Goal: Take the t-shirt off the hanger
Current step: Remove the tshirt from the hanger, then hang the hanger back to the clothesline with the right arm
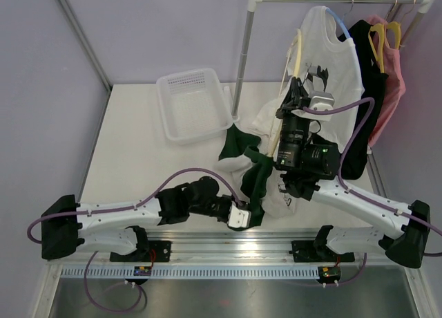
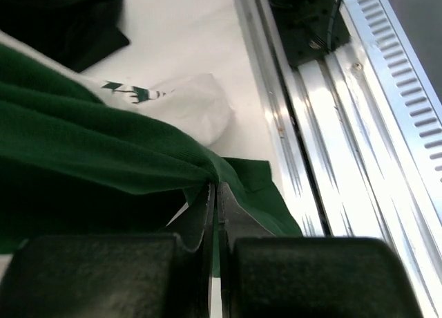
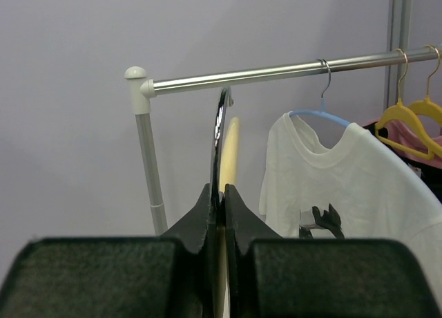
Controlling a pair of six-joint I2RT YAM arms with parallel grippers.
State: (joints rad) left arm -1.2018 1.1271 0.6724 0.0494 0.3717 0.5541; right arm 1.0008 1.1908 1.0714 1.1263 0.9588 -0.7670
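The t-shirt [image 1: 243, 154], green with white parts, droops from the cream hanger [image 1: 284, 100] down onto the table. My right gripper [image 1: 293, 91] is shut on the hanger; in the right wrist view the metal hook [image 3: 219, 124] and the cream bar [image 3: 230, 148] rise straight out of the closed right gripper [image 3: 219, 188]. My left gripper [image 1: 253, 209] sits low near the table's front edge. In the left wrist view the left gripper [image 2: 215, 186] is shut on a fold of the green fabric [image 2: 103, 145], and a white printed part [image 2: 197, 104] lies beyond it.
A white basket [image 1: 193, 104] stands at the back of the table. The clothes rack [image 1: 244, 48] carries a white shirt on a blue hanger [image 1: 338, 59], a black garment [image 1: 369, 76] and a pink one [image 1: 394, 83]. The aluminium rail [image 2: 345, 124] runs along the near edge.
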